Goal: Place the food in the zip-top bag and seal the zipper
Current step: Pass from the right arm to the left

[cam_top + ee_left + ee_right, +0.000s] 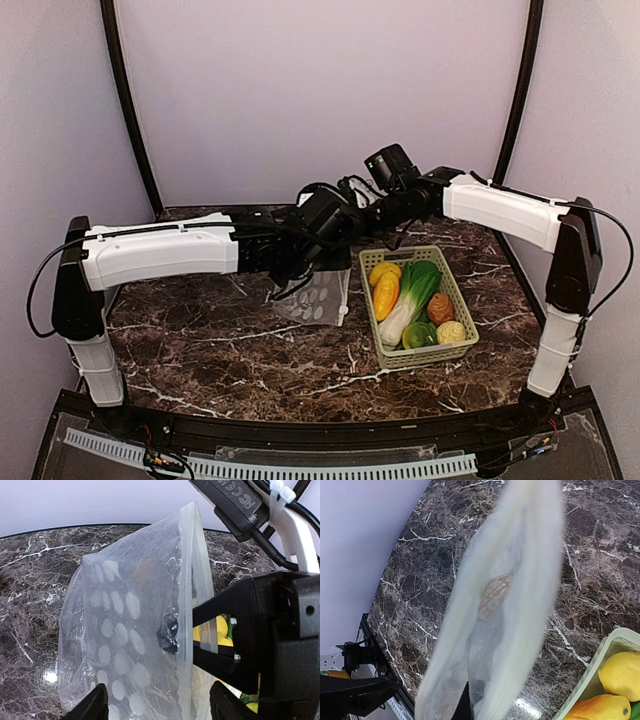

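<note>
The zip-top bag [318, 297], clear with white dots, hangs upright over the table between both grippers. My right gripper [172, 630] is shut on its mouth edge, the zipper strip [186, 580]. My left gripper [160, 702] is open, with its fingertips [95, 702] wide apart on either side of the bag's upper part. The right wrist view looks down into the bag [495, 605], where a brownish netted shape [492, 595] shows; I cannot tell what it is. The food lies in the green basket [463, 300]: a yellow lemon, an orange-yellow mango, a bok choy, a brown piece [440, 308], a green fruit [418, 335] and a pale bumpy piece [452, 332].
The basket stands right of the bag on the dark marble table [220, 340]. Its rim [600, 665] and a lemon [620, 672] show in the right wrist view. Both arms cross above the table's far middle.
</note>
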Controlling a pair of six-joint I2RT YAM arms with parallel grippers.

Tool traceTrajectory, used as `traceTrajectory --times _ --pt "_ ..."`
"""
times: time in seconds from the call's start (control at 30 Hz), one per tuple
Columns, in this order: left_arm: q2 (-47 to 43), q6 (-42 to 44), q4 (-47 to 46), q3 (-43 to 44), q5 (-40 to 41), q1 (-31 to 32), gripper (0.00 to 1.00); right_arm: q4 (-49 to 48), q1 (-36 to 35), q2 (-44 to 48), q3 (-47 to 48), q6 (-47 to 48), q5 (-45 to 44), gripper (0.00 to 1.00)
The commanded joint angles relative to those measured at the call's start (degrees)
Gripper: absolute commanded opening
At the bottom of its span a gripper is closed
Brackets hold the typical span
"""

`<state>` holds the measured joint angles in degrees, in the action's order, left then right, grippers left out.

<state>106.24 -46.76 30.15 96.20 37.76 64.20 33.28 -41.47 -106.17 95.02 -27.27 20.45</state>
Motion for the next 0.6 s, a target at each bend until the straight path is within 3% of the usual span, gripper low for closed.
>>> traceTrajectory --times 0.0,0.2,0.57 --pt "0.9 -0.8 1.1 1.1 -0.3 0.1 0.68 -0.1 -0.7 2.4 1.7 -2.3 -1.5 0.0" --pt "1.1 0.8 -1.7 -0.3 -1.2 0.1 0.65 0.6 -0.7 2.7 1.9 -2.7 -3.7 0.0" --pt "3.0 -2.4 4.8 -0.4 -3.0 -1.0 0.54 0.0 -0.7 3.9 1.4 -2.4 -3.8 0.0"
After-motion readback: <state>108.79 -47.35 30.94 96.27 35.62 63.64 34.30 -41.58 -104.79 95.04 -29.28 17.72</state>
